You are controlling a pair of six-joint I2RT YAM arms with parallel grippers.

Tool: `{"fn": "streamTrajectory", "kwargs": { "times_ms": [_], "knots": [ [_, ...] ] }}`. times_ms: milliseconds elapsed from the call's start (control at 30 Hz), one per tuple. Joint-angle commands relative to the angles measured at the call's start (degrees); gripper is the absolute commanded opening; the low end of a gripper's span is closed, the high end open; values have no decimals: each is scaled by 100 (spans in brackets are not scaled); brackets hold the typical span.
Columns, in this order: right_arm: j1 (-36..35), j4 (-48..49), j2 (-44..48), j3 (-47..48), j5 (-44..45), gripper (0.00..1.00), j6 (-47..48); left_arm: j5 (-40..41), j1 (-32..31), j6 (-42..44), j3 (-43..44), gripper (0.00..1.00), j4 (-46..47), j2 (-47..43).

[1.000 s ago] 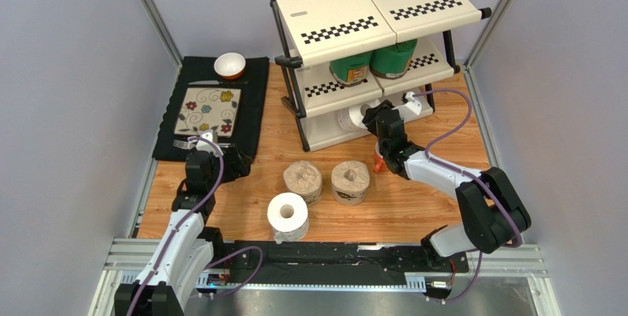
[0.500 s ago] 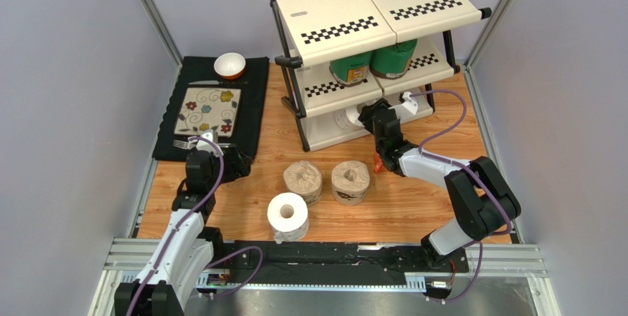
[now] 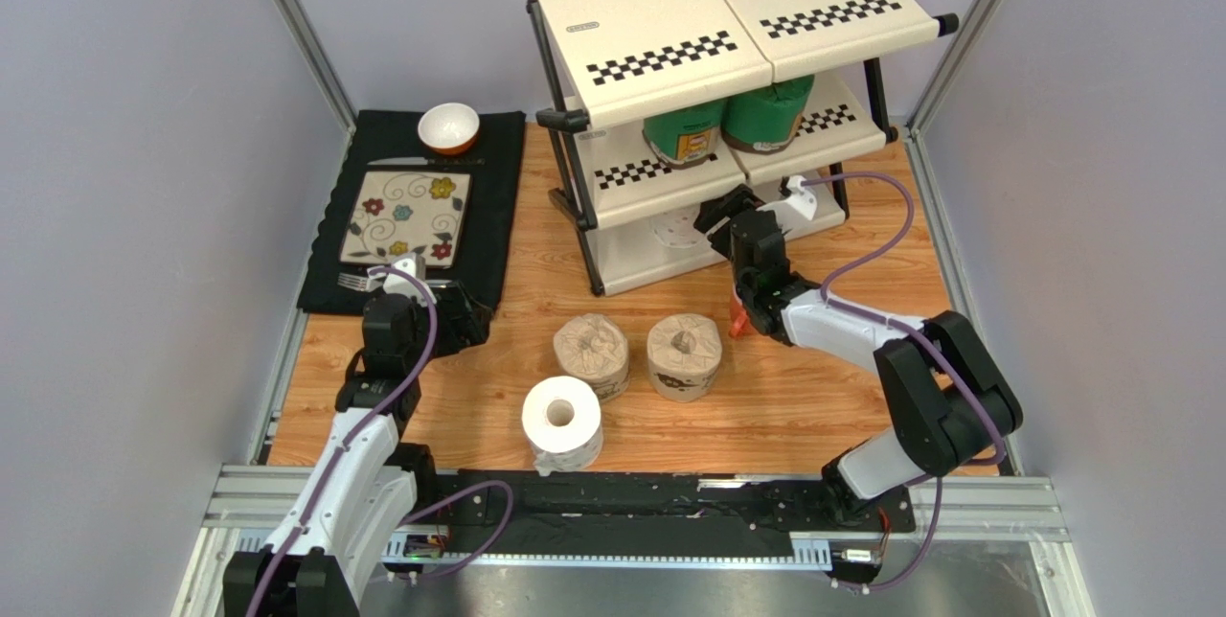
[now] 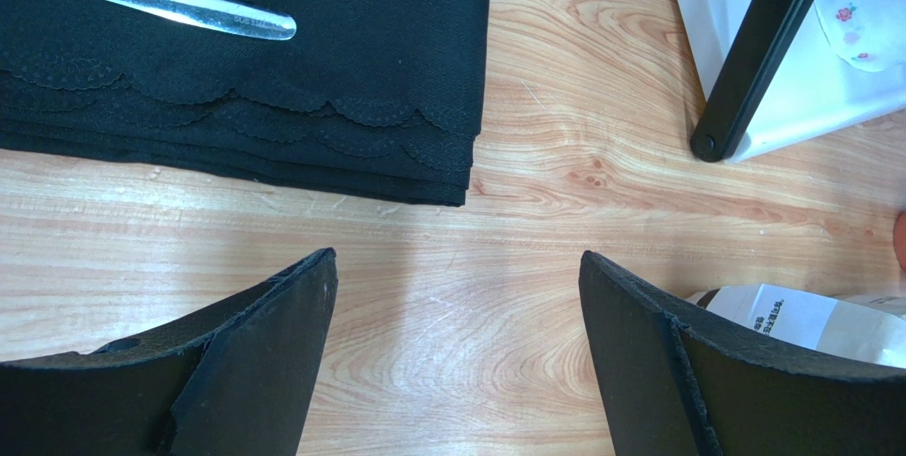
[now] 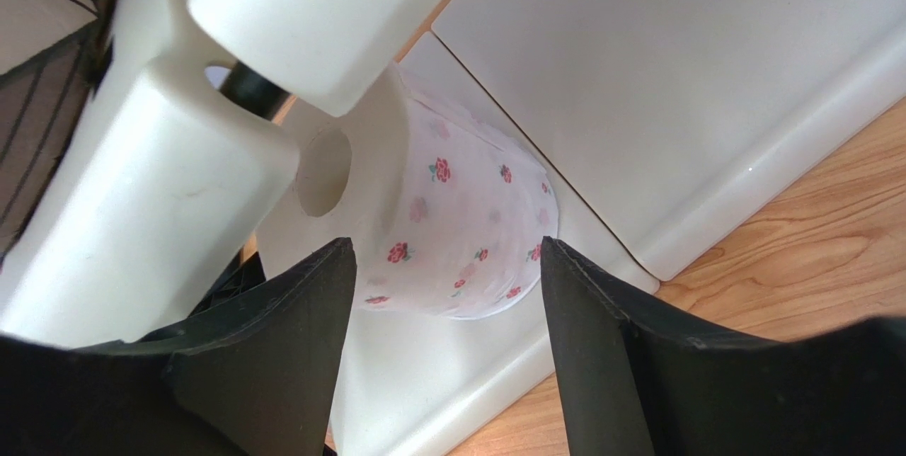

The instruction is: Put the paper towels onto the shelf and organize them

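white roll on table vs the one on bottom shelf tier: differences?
Table roll stands on end, core up; shelf roll does too. Table roll sits on the tabletop; shelf roll on the bottom tier. Shelf roll shows red flowers; table roll looks plain. Both white, hollow-cored.

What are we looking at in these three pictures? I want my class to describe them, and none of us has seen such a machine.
Two robot arms, left and right, are bolted at the table's near edge. The wide picture looks down from above and behind them. The other two pictures come from cameras on their wrists. The left tool is open and empty over bare wood beside a black placemat. The right tool is open, facing a flowered white roll that stands on the bottom tier of the shelf. Two green rolls sit on the middle tier. On the table stand two brown rolls and a plain white roll.
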State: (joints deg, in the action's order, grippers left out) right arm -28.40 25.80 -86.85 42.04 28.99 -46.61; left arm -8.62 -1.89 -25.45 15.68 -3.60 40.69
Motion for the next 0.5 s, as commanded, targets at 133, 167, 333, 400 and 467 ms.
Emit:
{"fn": "streamTrajectory", "kwargs": {
  "times_ms": [133, 167, 333, 400, 467],
  "knots": [
    [-7, 48, 923, -240, -288, 68, 91, -78, 22, -74, 31, 92, 210, -8],
    [-16, -22, 1037, -371, -402, 69, 82, -78, 22, -65, 40, 92, 210, 1],
    [-340, -593, 2188, -872, -474, 69, 214, -87, 22, -74, 58, 93, 193, 9],
    [-455, -1004, 2513, -995, -701, 69, 336, -113, 22, -74, 75, 92, 175, 1],
    [-806, -1435, 2962, -926, -729, 70, 564, -113, 22, -74, 67, 93, 175, 1]
  ]
}}
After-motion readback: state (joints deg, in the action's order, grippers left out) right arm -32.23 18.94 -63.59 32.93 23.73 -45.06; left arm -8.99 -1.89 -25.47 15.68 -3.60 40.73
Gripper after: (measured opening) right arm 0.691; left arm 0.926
